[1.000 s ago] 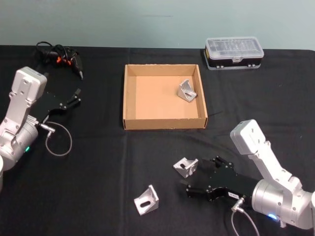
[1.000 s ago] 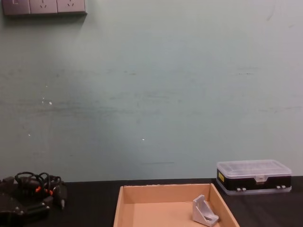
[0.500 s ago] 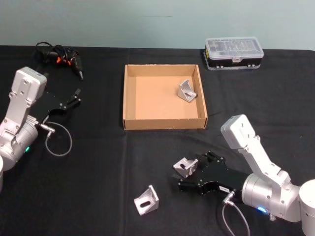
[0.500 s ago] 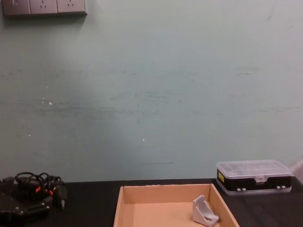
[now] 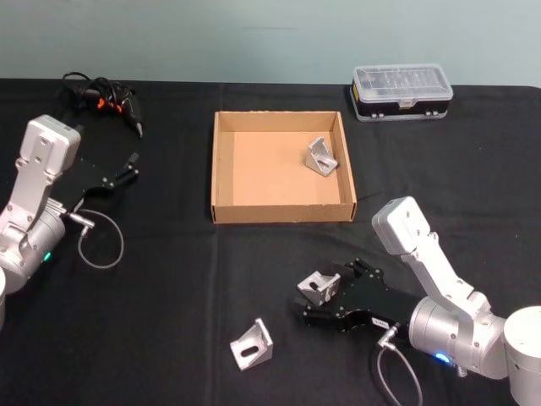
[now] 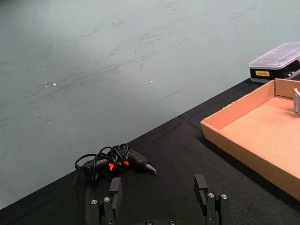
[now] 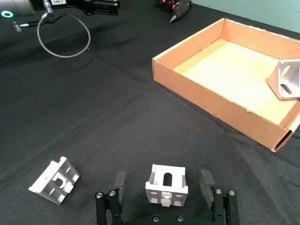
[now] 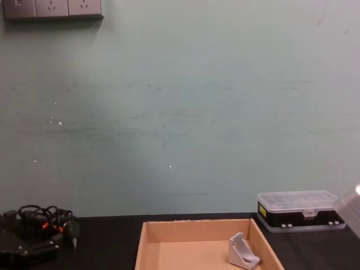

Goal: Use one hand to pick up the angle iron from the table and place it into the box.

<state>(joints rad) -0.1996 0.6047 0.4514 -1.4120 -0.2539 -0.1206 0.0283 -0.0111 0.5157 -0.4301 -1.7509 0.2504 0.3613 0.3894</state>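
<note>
Spread wide, the right gripper (image 5: 325,293) lies low at the near right of the table (image 5: 169,279), one finger on each side of an angle iron (image 5: 319,287). From the right wrist view the gripper (image 7: 164,183) has a clear gap between each finger and the angle iron (image 7: 167,184), so nothing is pinched.

That flat black table carries everything. The box (image 5: 279,211), a wide shallow tan cardboard tray with no lid, sits at the middle, well beyond the gripper. A clear-lidded black organiser case (image 5: 401,91) stands behind the box's right corner. A black corded tool (image 5: 106,97) with orange marks lies at the far left.

The straddled angle iron is a small silver-grey corner bracket, about as wide as it is long, with ribbed sides. Its slotted face is turned toward the gripper's palm, and the slot runs in line with the fingers rather than across them. It rests on the table in front of the box, outside it.

A second bracket (image 5: 251,344) lies nearer the robot and to the left. A third bracket (image 5: 321,156) sits inside the box by its right wall.

The left gripper (image 5: 131,167) is parked at the table's left, fingers apart.
</note>
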